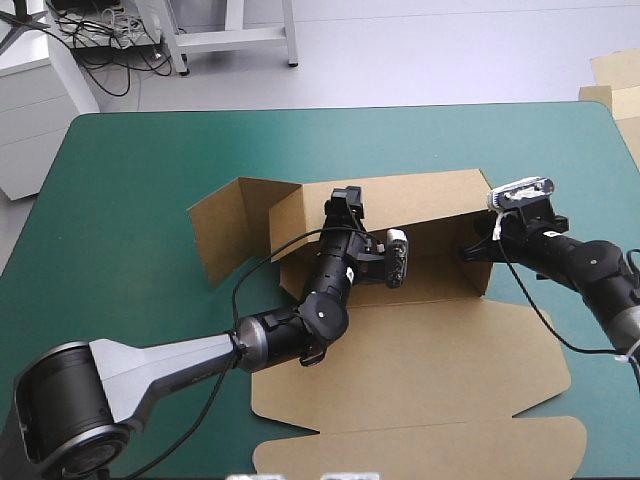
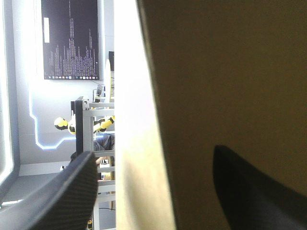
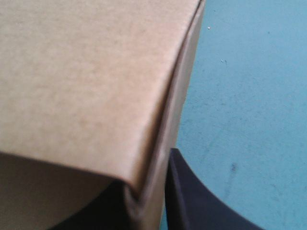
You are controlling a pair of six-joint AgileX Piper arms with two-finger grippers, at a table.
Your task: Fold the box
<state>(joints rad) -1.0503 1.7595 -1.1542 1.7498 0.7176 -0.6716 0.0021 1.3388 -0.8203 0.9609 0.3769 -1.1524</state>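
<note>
The brown box [image 1: 430,350] lies in the middle of the teal-green table [image 1: 130,180], its back wall and right end wall raised and its lid flat toward the near edge. My left gripper [image 1: 345,205] reaches over the box floor to the top of the back wall. In the left wrist view the gripper [image 2: 154,152] stands open, one black finger [image 2: 72,191] on each side of the board wall [image 2: 216,72]. My right gripper [image 1: 476,250] is at the right end wall. In the right wrist view it [image 3: 144,177] is shut on the wall's corner [image 3: 86,81].
A side flap [image 1: 225,235] stands out to the left of the box, half raised. The lid's tuck flap [image 1: 420,445] reaches almost to the table's near edge. More brown board [image 1: 615,75] lies beyond the table's far right corner. Bare cover [image 3: 249,96] lies right of the box.
</note>
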